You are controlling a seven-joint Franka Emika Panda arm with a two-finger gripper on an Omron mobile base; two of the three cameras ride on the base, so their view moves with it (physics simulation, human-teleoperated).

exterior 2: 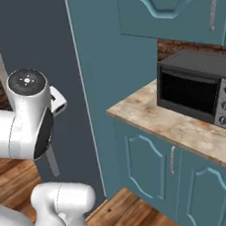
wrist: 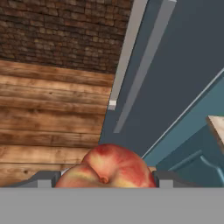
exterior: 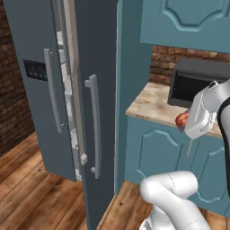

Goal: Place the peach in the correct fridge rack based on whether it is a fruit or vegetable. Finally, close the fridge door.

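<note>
- The fridge door (exterior: 101,112) stands upright, ajar, its long handle (exterior: 93,126) running vertically; the white shelves inside show as a thin sliver.
- The microwave (exterior 2: 199,88) sits on the counter (exterior 2: 171,123).
- The gripper (exterior: 183,120) is closed on the peach (wrist: 107,168), stem dimple facing the hand camera, beside the counter edge; its fingertips are largely hidden.

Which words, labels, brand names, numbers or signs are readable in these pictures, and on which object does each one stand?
None can be read.
Fridge panel: blue-lit marks, too small and blurred to read.
Microwave knobs: no legible markings.
Peach in the end effector: no label.
</note>
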